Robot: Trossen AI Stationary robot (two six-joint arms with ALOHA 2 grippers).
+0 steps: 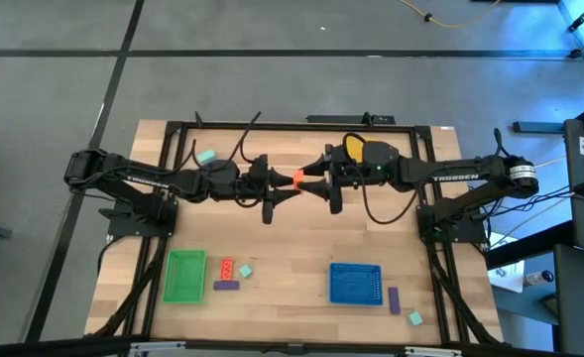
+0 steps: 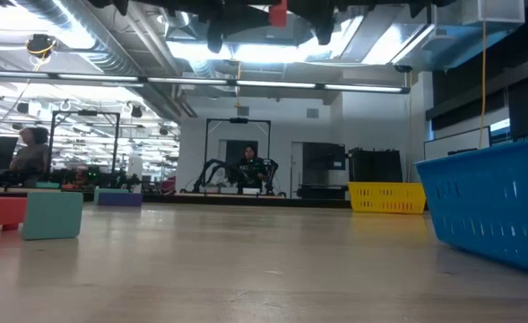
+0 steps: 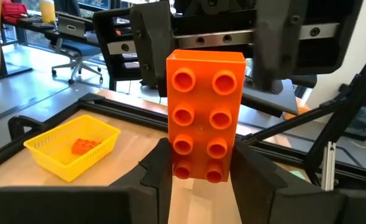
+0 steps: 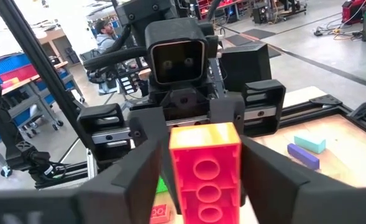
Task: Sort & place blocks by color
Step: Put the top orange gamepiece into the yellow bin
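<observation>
An orange-red block (image 1: 297, 178) with two rows of studs is high over the table's middle, between my two grippers; the low view shows it at the top (image 2: 278, 13). My left gripper (image 3: 201, 167) comes from the table's left and is shut on the block's end. My right gripper (image 4: 204, 183) comes from the right, open, with a finger close beside each side of the block's other end (image 3: 204, 62). I cannot tell whether those fingers touch it. Other blocks lie on the table: mint (image 1: 206, 157), red (image 1: 226, 268), purple (image 1: 226, 286), mint (image 1: 245, 270). My left gripper pinches the orange-red block's lower end (image 3: 181, 169) between its two fingers, one on each long side. The fingers come level from the table's left and lie across the upright block. The block sticks out toward my right gripper, lifted clear of the table, its studs facing my left gripper.
A green tray (image 1: 185, 275) sits near left and a blue tray (image 1: 356, 284) near right, with a purple block (image 1: 394, 299) and a mint block (image 1: 414, 318) beside it. A yellow tray (image 3: 71, 146) holding an orange block is at the far side, partly under my right arm.
</observation>
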